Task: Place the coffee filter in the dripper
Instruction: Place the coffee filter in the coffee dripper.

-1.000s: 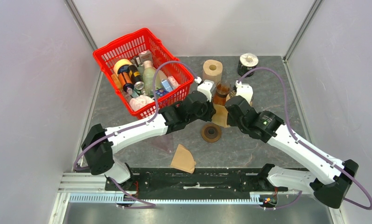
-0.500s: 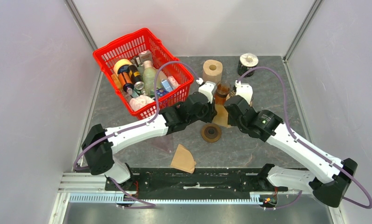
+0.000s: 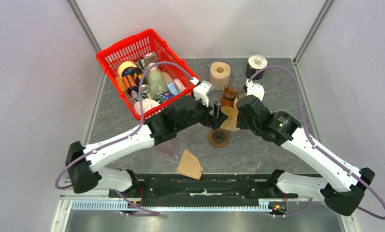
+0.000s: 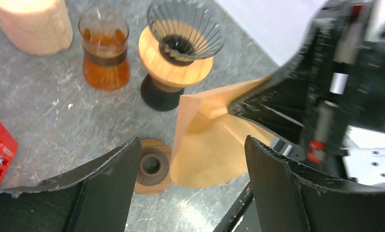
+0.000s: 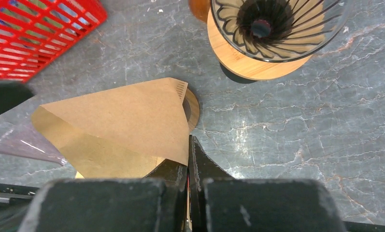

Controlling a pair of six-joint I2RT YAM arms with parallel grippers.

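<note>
- A second, flat filter (image 3: 189, 165) is seen lying on the table (image 3: 277, 150) just ahead of the arm bases; it is touched by neither arm.
- Beyond it, a wooden ring (image 3: 219, 137) lies flat on the table, partly under the raised filter in the right wrist view.
- The coffee filter (image 5: 118, 121) is held off the table by the right gripper (image 5: 189, 145), whose fingers are pinched tight on one edge of the paper. Its mouth appears to be partly spread, though this cannot be told for certain.
- The left gripper (image 4: 191, 145) is spread wide and nothing is gripped by it. In the left wrist view the filter is framed between its two fingers (image 4: 118, 169), and no contact with the paper can be made out.
- Just past the filter stands the dripper (image 5: 272, 24), a ribbed glass cone on a wooden collar. It is upright, and nothing is seen inside it.
- An amber glass (image 4: 105, 58) stands just beside the dripper, a paper roll (image 3: 220, 72) farther back, and a red basket (image 3: 108, 53) of goods at the far left.
- As judged from this, the pick-up is done and the placing is not: the filter is near the dripper but apart from it.
- What is left: the filter is to be carried over the cone's mouth, tip down, lowered in and let go.
</note>
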